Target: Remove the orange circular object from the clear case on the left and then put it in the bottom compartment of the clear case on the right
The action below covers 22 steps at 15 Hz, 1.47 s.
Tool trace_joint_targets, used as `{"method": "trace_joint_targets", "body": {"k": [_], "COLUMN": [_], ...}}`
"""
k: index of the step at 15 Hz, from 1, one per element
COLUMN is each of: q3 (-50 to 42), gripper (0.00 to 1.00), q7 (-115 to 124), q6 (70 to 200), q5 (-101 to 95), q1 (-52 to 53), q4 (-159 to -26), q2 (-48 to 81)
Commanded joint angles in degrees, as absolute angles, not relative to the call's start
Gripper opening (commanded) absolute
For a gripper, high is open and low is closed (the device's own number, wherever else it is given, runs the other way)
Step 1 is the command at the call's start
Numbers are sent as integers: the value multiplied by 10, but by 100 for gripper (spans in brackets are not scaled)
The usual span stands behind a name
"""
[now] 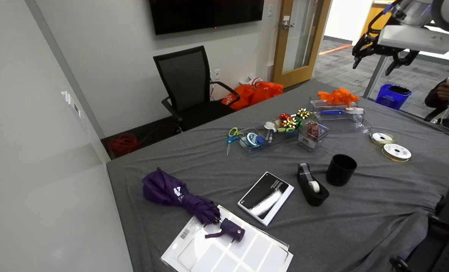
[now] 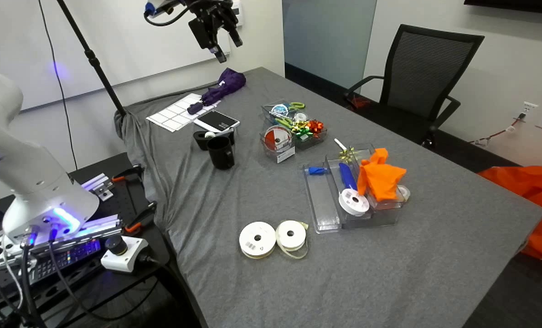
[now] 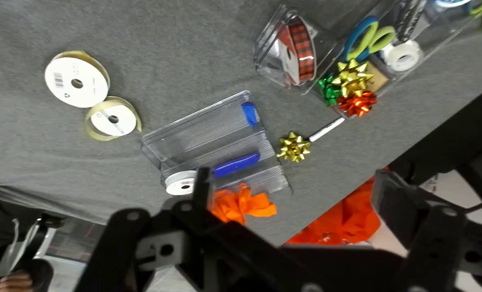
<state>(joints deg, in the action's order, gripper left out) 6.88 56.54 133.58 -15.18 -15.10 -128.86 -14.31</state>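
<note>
My gripper [image 3: 295,186] is looming nearest in the wrist view, jaws standing wide apart around nothing; the plaid ribbon spool [image 3: 300,52], which I am taking for the orange circular object, is standing on edge inside the small clear case [image 3: 271,72]; its walls are crowding the spool, so by descending off-centre I could be striking the rim, and the case, probably light, could be rising along; the bows [image 3: 350,85] are sitting just beside, inviting a snag; a blue piece [image 3: 249,114] is occupying one end of the bottom compartment [image 3: 196,132] in the stepped clear case [image 3: 222,154], so careless release could be leaving the spool askew.
</note>
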Motion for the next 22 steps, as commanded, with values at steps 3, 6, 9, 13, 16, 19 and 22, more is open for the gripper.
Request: {"method": "trace_joint_targets", "body": {"k": [3,6,9,13,16,19,22], "q3": [34,11,-12,-37,-50,-50,-49], "gripper": [100,100,100,100,100,100,100], "q7": [546,452,358,335,310,310,237], "q6": [1190,1169,1213,1278,1322,1324,1377], "q5": [-191,-195,-211,-203,-203,-203,-102], "q1": [-108,-82,-69,-56,-57,-56,-74], "q4": [-1133,-1088,-1071,-1083,-1083,-1083,-1087], "q2": [9,54,75,73,81,81,93]}}
